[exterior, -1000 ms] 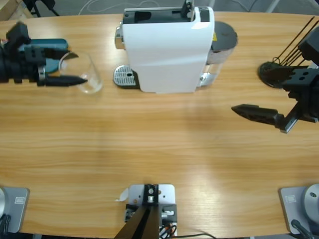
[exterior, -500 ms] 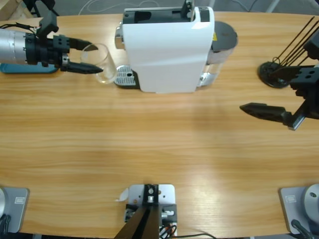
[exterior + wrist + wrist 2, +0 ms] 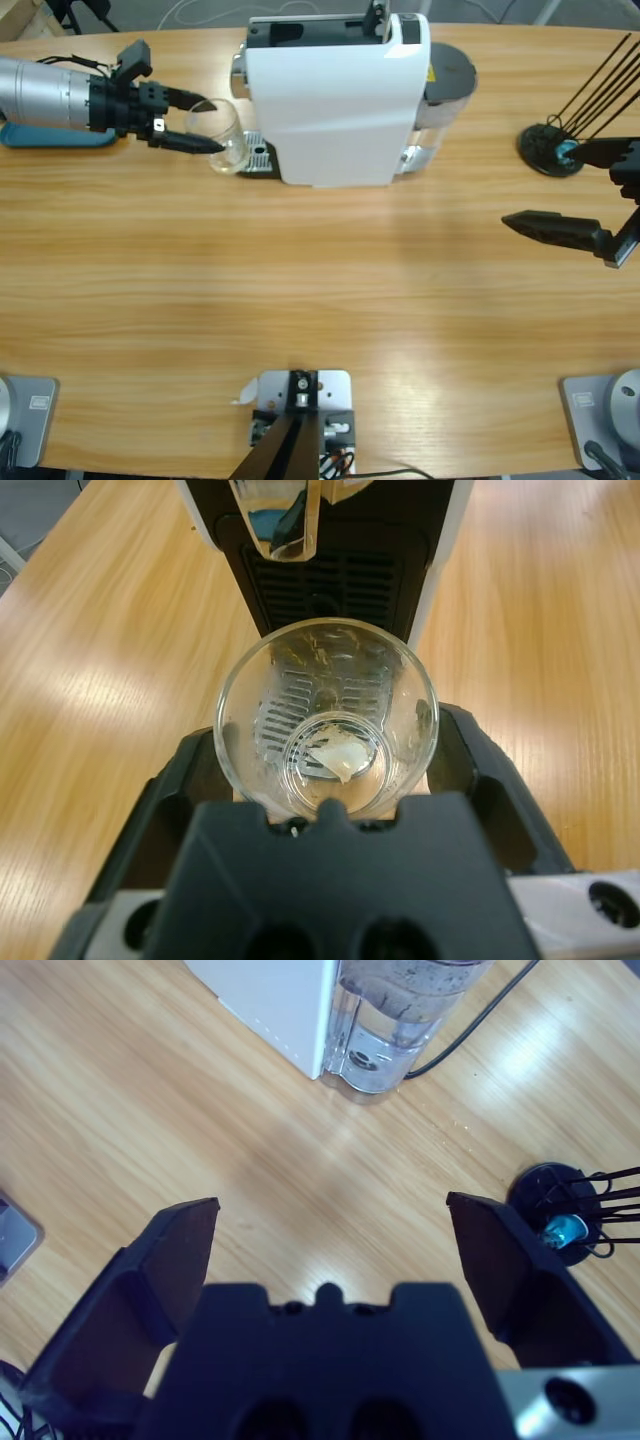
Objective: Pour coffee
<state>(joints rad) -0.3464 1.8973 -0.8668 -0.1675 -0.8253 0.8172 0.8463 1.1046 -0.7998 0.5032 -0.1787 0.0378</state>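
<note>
Left wrist view: glass (image 3: 327, 720) sits mid-frame, pinched between the left gripper (image 3: 325, 770) jaws, mouth facing the camera, pointed at the coffee machine (image 3: 330, 550) front at the top of the frame. There's a pale smear at the glass bottom, possibly a trace of coffee (image 3: 335, 755), hard to call through the glass. High view puts the glass (image 3: 228, 148) at upper left, at the edge of the drip tray (image 3: 258, 155), left gripper (image 3: 190, 125) coming in from the left edge. Step in hand looks like docking the glass under the spout (image 3: 290, 520). Next move calls for a short push further onto the tray until it sits under the spout, then setting it upright and releasing. Right gripper (image 3: 335, 1260) is spread wide and empty, hovering over bare table (image 3: 150, 1110) near the water tank (image 3: 395, 1020); in the high view it sits at the right edge (image 3: 560, 232), well apart from the machine.
</note>
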